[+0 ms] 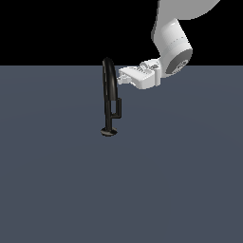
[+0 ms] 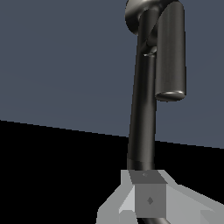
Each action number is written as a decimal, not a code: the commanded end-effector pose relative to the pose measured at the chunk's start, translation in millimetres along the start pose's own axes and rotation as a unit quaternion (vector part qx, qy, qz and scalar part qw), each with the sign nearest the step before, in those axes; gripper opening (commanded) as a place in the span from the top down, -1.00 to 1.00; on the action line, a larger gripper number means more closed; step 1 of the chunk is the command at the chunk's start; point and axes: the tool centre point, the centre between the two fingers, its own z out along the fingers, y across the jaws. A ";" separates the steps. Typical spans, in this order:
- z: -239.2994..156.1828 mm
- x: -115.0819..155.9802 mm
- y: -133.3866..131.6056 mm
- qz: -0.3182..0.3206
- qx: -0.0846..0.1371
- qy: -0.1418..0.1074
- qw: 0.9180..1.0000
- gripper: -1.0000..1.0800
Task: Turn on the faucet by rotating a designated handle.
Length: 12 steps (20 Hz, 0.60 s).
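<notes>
No readable text, label or number shows anywhere.

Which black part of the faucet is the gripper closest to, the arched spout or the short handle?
The arched spout: the gripper sits level with its top, while the short handle branches off lower down the stem.

Gripper [image 1: 121, 78] sits high beside the faucet [image 1: 109, 95], right at its arched top, with the handle [image 1: 117, 107] hanging lower down the stem.

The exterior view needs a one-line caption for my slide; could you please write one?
Panda gripper reaches the upper arch of the black faucet, above its short handle, on a plain grey floor.
</notes>
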 end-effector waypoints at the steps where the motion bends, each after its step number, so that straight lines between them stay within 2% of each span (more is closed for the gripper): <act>1: 2.4 18.5 -4.7 0.019 0.019 -0.024 0.999 1.00; 7: 9.8 55.6 -12.0 0.057 0.056 -0.070 0.994 1.00; 12: 16.2 77.8 -15.6 0.080 0.078 -0.096 0.989 1.00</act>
